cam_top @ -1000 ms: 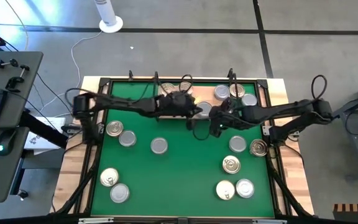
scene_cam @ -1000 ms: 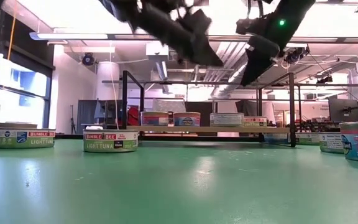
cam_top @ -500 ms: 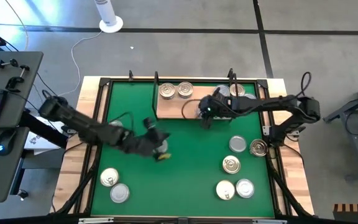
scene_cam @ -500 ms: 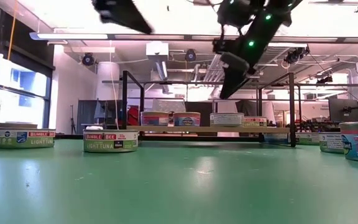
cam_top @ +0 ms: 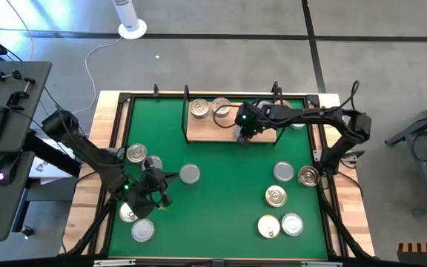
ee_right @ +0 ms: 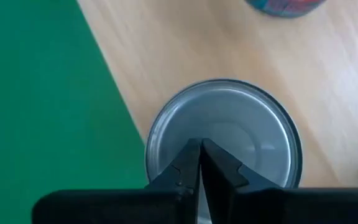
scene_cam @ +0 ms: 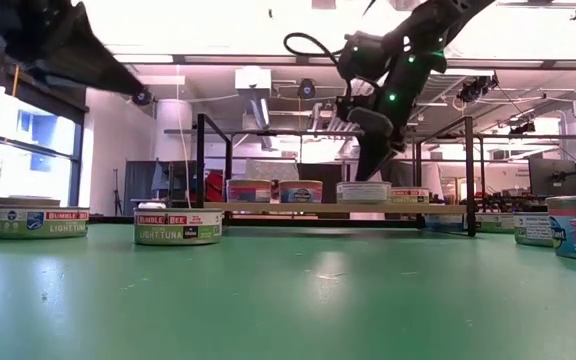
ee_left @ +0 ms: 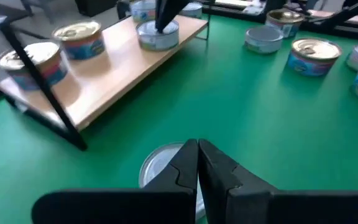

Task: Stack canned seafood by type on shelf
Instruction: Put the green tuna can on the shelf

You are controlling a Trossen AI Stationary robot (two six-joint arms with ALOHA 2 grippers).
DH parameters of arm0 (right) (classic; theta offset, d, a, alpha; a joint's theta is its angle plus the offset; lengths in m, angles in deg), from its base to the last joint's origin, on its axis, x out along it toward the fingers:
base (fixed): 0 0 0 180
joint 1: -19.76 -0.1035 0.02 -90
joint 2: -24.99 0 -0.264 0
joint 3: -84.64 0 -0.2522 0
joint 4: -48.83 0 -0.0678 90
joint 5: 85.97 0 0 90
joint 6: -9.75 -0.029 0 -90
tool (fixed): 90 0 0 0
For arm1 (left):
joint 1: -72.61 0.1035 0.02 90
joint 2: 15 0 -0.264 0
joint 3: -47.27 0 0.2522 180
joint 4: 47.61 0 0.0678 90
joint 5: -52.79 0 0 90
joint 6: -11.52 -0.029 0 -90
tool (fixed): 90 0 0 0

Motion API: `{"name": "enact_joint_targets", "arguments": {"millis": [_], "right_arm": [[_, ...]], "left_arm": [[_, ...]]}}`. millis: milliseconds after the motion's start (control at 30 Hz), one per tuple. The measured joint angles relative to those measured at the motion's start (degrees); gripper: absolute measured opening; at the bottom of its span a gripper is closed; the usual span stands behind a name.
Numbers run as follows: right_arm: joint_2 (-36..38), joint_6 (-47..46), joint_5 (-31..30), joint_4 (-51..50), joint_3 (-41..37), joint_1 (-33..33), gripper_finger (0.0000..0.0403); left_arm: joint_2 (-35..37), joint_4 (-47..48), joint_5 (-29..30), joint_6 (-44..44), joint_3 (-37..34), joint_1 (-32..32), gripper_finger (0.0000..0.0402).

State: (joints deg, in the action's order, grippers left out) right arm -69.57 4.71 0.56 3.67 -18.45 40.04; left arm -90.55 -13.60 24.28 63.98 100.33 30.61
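Fingers of the right gripper (ee_right: 199, 163) pressed together above a silver-lidded round tin (ee_right: 229, 127) on the tan wooden shelf (ee_right: 166, 50); left gripper (ee_left: 197, 163) also closed.

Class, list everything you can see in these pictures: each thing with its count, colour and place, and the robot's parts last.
Mat: one, green, under the tins and shelf.
Shelf: one, tan board with black uprights, along the mat's far edge.
Gold-lidded tins: two on the shelf's left end, five on the mat.
Silver-lidded tins: five on the mat, one on the shelf, more at the shelf's right end, partly hidden.
Desk: one, grey, beyond the mat's left side.
Left gripper: shut, above a silver tin on the mat.
Right gripper: shut, over the shelf's silver tin.
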Motion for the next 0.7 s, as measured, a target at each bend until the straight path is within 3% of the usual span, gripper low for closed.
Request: {"name": "enact_joint_targets", "arguments": {"millis": [300,700], "right_arm": [[-1.4,0.06,-3.94,3.45,-0.03,3.61,0.0003],[-1.67,3.51,-2.57,8.87,-0.32,10.49,0.0002]], "left_arm": [[-0.04,-0.26,1.76,1.43,-0.36,-1.24,0.0],[-0.04,-0.58,1.85,1.43,-0.36,-1.22,0.0]]}}
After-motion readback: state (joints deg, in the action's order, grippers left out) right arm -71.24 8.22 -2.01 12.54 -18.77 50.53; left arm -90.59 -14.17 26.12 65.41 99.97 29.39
